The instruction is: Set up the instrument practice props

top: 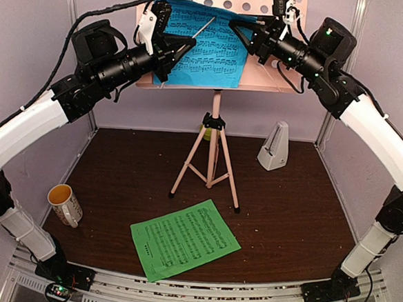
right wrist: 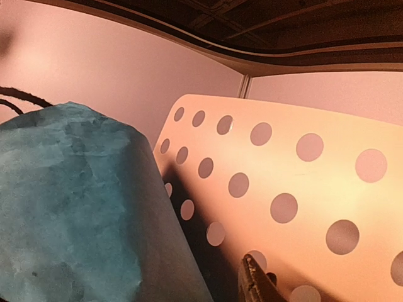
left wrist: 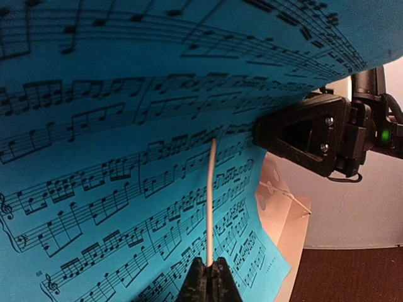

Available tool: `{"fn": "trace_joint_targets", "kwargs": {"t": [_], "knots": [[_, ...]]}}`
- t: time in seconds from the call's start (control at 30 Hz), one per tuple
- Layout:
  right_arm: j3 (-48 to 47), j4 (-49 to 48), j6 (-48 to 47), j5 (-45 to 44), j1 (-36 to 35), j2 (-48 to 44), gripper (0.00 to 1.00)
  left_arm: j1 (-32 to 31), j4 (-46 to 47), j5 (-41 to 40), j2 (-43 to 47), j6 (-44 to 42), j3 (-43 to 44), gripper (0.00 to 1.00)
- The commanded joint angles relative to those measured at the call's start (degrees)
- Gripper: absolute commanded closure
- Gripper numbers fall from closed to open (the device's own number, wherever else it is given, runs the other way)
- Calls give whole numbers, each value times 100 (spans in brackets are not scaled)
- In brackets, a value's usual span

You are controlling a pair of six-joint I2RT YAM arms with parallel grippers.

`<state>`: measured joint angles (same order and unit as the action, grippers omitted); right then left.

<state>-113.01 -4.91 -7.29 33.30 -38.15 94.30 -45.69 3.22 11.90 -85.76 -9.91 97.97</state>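
Blue sheet (top: 209,44) rests on stand (top: 265,76), left gripper (left wrist: 208,269) clamping the wire (left wrist: 211,201), likely to pin it; right gripper's (left wrist: 259,133) hold unclear.

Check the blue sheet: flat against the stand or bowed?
Bowed. The blue sheet bulges off the pink stand with a shadowed gap between them; its staves curve in the left wrist view.
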Motion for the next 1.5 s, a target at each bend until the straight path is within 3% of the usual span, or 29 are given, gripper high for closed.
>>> {"fn": "trace_joint_targets", "kwargs": {"t": [0.0, 0.2, 1.47], "knots": [[83, -358, 125, -112, 95, -262, 74, 33, 661, 214, 149, 18, 37, 100], [-194, -554, 404, 135, 97, -13, 100, 43, 651, 229, 154, 29, 46, 100], [-841, -818, 864, 527, -263, 793, 100, 43, 648, 282, 173, 60, 108, 100]]}}
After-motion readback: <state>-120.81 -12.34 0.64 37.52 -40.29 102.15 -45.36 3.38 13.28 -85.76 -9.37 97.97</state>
